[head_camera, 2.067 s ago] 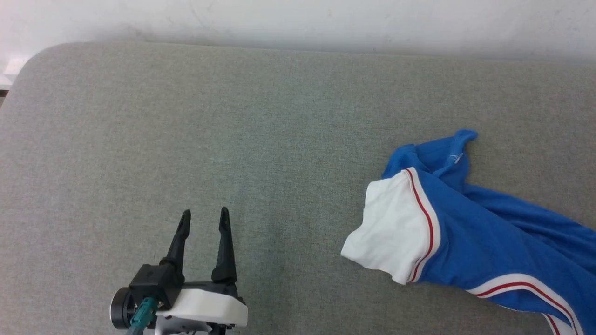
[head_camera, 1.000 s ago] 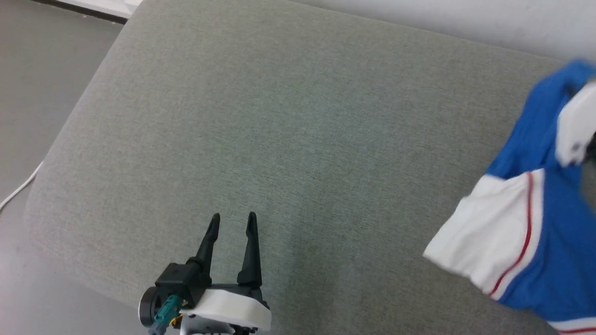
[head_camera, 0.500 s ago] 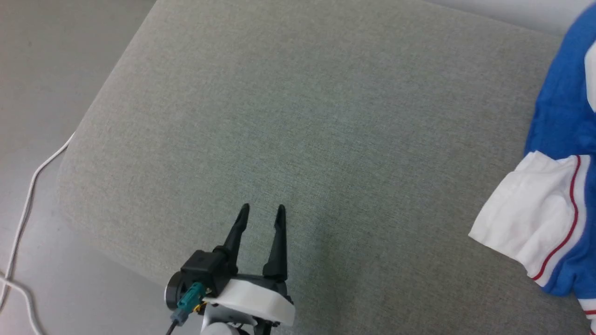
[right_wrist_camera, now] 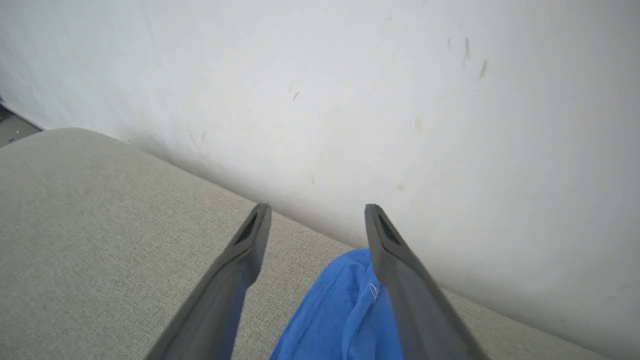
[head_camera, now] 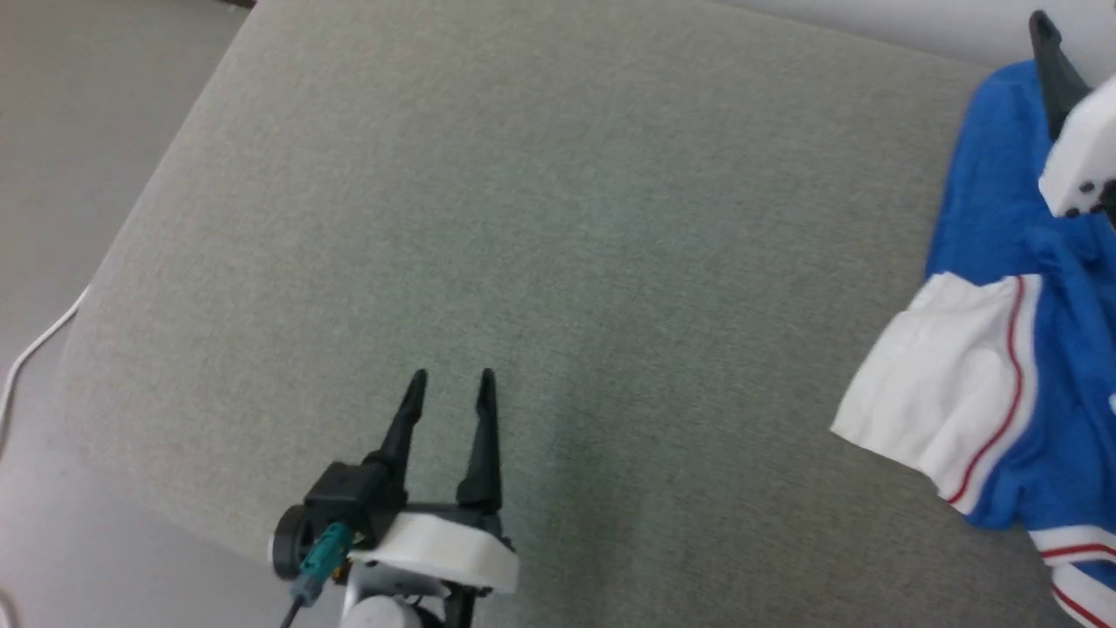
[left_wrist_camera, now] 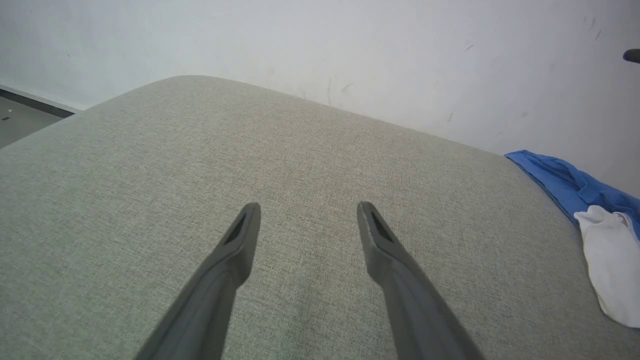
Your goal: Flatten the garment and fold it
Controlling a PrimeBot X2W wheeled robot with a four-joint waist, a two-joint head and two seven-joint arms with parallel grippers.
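The garment [head_camera: 985, 227] lies crumpled at the right end of the grey cushion, royal blue with a white sleeve [head_camera: 942, 392] trimmed in red and white. The left wrist view has its blue cloth [left_wrist_camera: 570, 182] and white sleeve [left_wrist_camera: 610, 260] at far right. My left gripper [head_camera: 452, 377] stands open over bare cushion, well left of the garment, its open tips [left_wrist_camera: 308, 206] holding nothing. My right gripper [right_wrist_camera: 317, 207] is open above the garment's far blue end [right_wrist_camera: 340, 310] near the wall. One right finger [head_camera: 1051, 61] and its white body show at top right.
The grey cushioned surface [head_camera: 540, 218] has a rounded left edge dropping to a grey floor [head_camera: 52, 174], where a white cable [head_camera: 35, 349] lies. A white wall [right_wrist_camera: 400, 100] stands right behind the cushion's far edge.
The head camera has turned, shifting the whole picture. My right gripper has come in over the garment's far end, and that end now lies stretched toward the wall. The left gripper stays open.
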